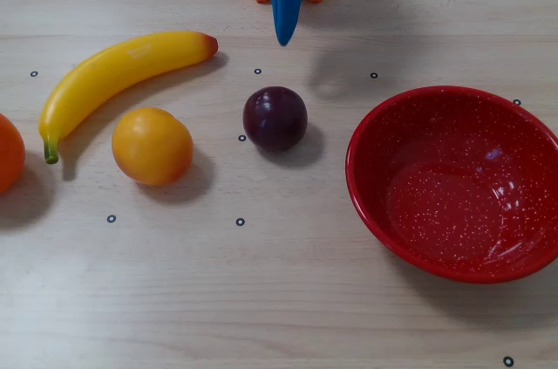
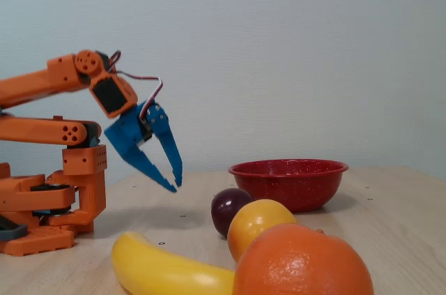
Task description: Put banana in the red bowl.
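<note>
The yellow banana (image 1: pixel 122 72) lies on the wooden table at the upper left of the overhead view, reddish tip pointing right, green stem at the lower left. It shows at the bottom of the fixed view (image 2: pixel 167 270). The red speckled bowl (image 1: pixel 418 203) stands empty at the right; it also shows in the fixed view (image 2: pixel 289 183). My blue gripper (image 1: pixel 283 37) hangs above the table at the top centre, right of the banana's tip and apart from it. In the fixed view the gripper (image 2: pixel 175 185) has its tips together and holds nothing.
An orange fruit (image 1: pixel 152 146) lies just below the banana, and another (image 1: pixel 7 153) sits at the left edge. A dark purple plum (image 1: pixel 275 118) lies between the banana and the bowl. The orange arm base (image 2: pixel 49 204) stands at the far table edge.
</note>
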You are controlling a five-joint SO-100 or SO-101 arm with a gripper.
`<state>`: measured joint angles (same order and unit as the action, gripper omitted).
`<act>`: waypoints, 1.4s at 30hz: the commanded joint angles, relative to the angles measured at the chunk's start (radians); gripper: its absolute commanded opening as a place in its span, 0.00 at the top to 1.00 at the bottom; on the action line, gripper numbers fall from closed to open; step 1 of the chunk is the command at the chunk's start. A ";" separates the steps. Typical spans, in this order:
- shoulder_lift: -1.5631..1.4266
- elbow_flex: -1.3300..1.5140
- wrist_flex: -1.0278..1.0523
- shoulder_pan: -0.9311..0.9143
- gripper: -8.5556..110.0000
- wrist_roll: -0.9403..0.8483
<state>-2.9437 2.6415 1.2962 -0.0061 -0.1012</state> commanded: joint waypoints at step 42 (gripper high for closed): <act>1.305 -1.315 0.314 -0.816 0.93 -0.830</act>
<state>-1.6107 1.4297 1.5693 -0.7992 -0.8713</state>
